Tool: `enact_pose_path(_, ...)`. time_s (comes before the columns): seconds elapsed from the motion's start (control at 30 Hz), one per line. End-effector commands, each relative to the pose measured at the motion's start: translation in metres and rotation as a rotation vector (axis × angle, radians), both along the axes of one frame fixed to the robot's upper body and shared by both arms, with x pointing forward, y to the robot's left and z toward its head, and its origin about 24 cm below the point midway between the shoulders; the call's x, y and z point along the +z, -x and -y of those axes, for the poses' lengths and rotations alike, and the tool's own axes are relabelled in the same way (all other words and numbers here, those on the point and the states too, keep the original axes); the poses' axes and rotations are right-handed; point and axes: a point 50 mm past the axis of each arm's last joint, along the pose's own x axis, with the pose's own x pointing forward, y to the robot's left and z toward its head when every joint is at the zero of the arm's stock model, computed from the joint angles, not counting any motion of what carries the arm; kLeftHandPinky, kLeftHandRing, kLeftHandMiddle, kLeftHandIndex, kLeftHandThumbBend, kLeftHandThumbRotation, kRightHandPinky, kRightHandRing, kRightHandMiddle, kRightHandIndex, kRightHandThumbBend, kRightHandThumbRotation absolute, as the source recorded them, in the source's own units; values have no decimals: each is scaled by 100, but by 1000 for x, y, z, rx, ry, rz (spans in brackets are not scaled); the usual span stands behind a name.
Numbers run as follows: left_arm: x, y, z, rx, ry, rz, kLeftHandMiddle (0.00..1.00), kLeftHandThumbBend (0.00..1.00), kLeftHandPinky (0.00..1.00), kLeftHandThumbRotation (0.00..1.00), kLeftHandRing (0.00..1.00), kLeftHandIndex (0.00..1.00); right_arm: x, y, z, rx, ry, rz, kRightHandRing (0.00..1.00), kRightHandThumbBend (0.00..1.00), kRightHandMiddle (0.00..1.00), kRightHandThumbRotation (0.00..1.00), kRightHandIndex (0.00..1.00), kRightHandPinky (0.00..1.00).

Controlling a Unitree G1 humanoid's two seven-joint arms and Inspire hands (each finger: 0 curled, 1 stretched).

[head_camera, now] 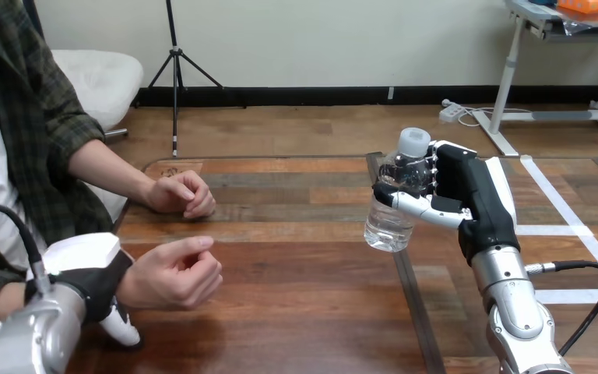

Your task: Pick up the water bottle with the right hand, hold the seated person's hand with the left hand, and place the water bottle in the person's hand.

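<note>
My right hand point(467, 195) is shut on a clear water bottle point(387, 227) with a white cap, holding it upright and a little above the wooden table point(296, 304), right of centre. At the lower left my left hand point(86, 269) wraps the person's wrist, its thumb point(122, 329) curling underneath. That hand of the person point(173, 273) sticks out past my fingers, loosely curled and palm turned partly up, well left of the bottle. The person's other hand point(181, 193) rests on the table farther back as a loose fist.
A dark seam point(409, 288) runs front to back through the table below the bottle. White tape lines point(561, 230) cross the table's right part. Bare wood lies between the bottle and the person's hands.
</note>
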Motion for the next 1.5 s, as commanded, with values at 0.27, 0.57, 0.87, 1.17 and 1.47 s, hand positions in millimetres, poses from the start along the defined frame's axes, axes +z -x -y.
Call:
enact_pose_path(0.27, -35, 16, 14, -53, 58, -38, 60, 77, 52, 0, 55, 59, 36, -18, -3, 4, -30, 140, 42, 73, 48, 0, 50, 36)
enact_pose_path(0.57, -34, 20, 14, -89, 142, 135, 56, 81, 49, 0, 52, 56, 36, -18, -2, 4, -47, 137, 42, 73, 48, 0, 51, 37)
enact_pose_path(0.87, -35, 23, 14, -94, 191, 338, 52, 82, 46, 0, 49, 54, 36, -18, -1, -1, -52, 137, 42, 72, 48, 0, 51, 37)
enact_pose_path(1.17, -38, 26, 16, -57, 222, 515, 50, 82, 42, 0, 46, 52, 37, -19, -1, -3, -44, 140, 41, 73, 47, 0, 51, 36)
enact_pose_path(1.47, -40, 27, 18, -46, 241, 598, 48, 81, 40, 0, 44, 51, 37, -19, 0, -4, -49, 140, 41, 72, 47, 0, 51, 36)
